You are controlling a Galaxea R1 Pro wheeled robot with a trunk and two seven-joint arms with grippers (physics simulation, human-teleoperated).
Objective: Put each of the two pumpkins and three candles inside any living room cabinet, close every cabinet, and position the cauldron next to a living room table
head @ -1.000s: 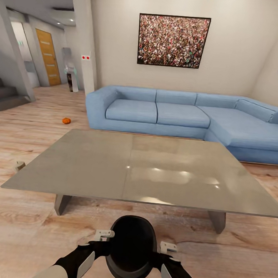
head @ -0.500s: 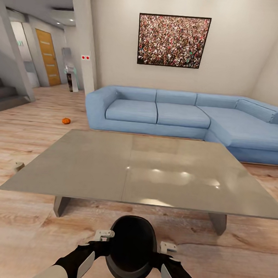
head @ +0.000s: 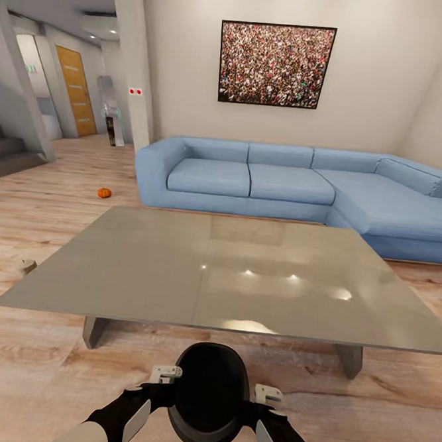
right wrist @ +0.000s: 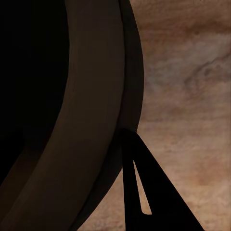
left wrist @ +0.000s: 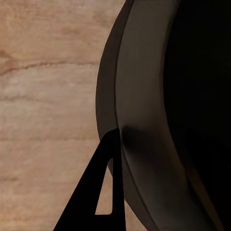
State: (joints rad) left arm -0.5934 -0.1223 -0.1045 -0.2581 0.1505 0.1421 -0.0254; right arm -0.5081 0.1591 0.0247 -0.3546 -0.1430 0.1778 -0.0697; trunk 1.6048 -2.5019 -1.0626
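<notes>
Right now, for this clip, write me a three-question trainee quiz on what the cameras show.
1. True or false: the cauldron is held between the left gripper and the right gripper.
2. Where does the pumpkin lie? A) on the table B) on the floor left of the sofa C) on the sofa
3. Fill in: a small pale object, perhaps a candle, sits on the floor by the table's ____ edge.

Key: 1 true; 2 B; 3 left.

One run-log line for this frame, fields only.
phase: carrying cauldron | left gripper, right gripper: on rim | ahead: table | floor: pumpkin
</notes>
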